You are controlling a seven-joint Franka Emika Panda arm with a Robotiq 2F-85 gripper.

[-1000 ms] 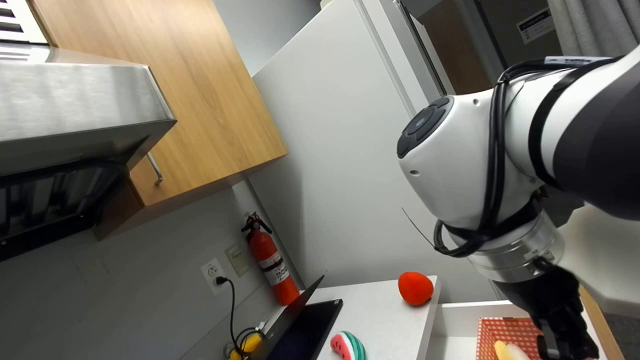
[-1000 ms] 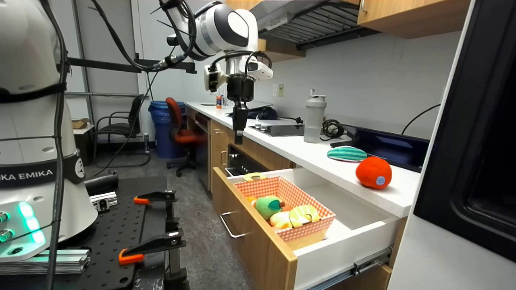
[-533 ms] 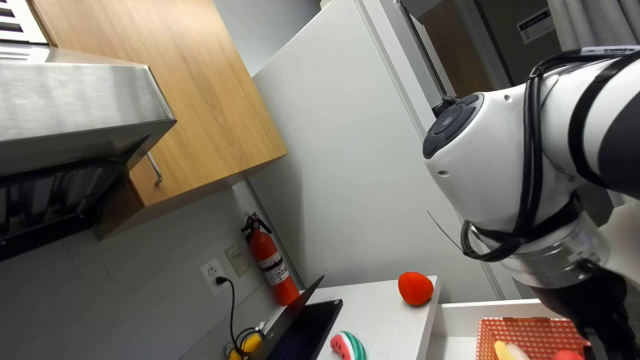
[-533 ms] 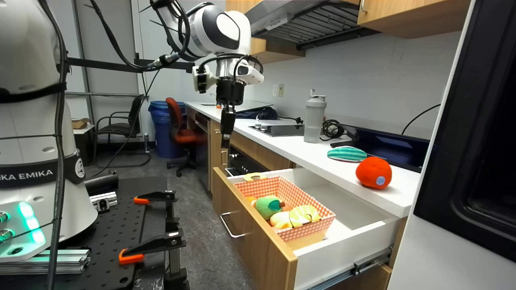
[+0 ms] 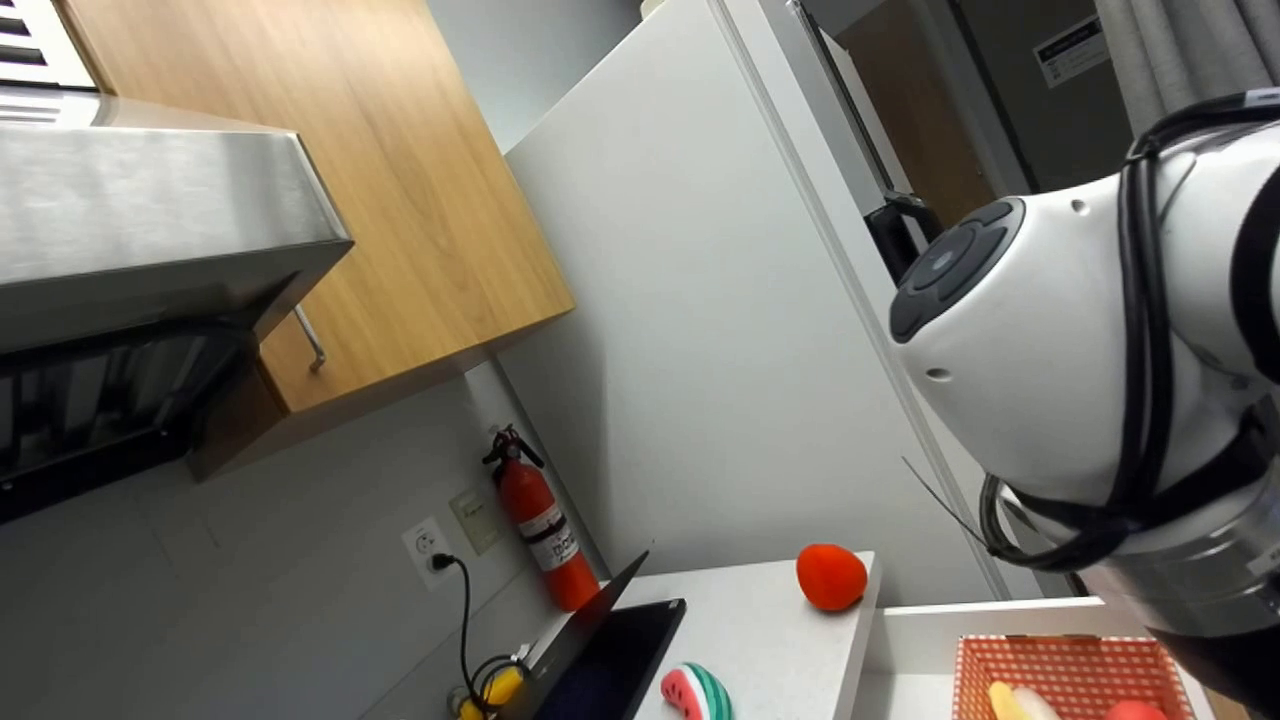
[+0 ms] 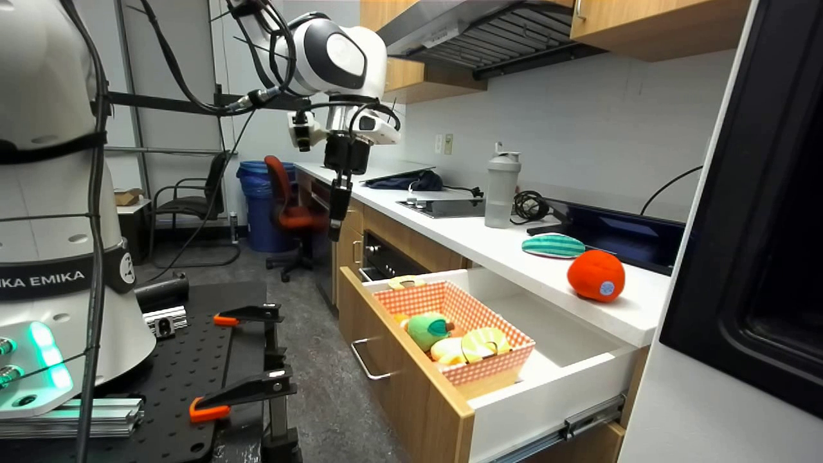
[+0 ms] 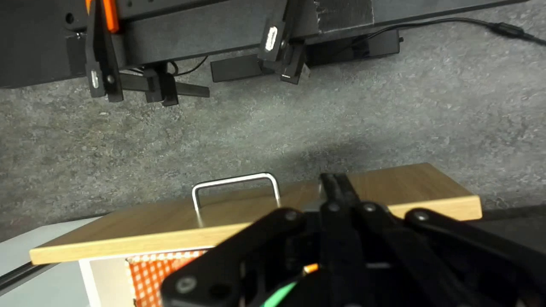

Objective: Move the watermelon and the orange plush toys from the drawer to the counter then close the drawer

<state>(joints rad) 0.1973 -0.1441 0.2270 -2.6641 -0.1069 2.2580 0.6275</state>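
On the counter [image 6: 495,243] — watermelon [image 6: 553,245], orange plush toy [image 6: 596,275] | drawer [image 6: 546,402] pulled out | gripper [image 6: 335,230] aloft — pressed together

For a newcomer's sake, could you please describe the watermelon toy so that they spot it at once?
Find the white counter above the open drawer. Near its end, close to the reddish-orange ball, lies the watermelon toy. Unlike that ball, it has a striped green rind and red flesh.

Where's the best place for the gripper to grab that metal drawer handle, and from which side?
Probably mid-bar on the metal handle, from straight above, once the shut gripper opens to straddle it. It runs along the drawer front and stands out from it, leaving a gap behind.
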